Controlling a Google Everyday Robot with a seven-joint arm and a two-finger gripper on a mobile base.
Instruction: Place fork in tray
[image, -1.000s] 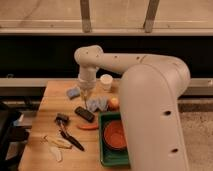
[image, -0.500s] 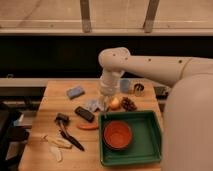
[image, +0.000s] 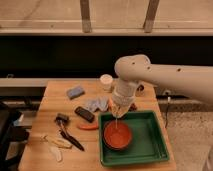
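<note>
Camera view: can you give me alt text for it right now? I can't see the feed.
The robot arm's tool hangs over the back edge of a green tray, shut on a thin fork that points down above the orange bowl inside the tray. On the wooden table to the left lie a black-handled utensil, a banana peel and a blue sponge.

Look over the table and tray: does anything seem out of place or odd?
A banana peel lies on the bare table. Otherwise nothing: the gripper holds the fork hanging above the bowl in the tray.
</note>
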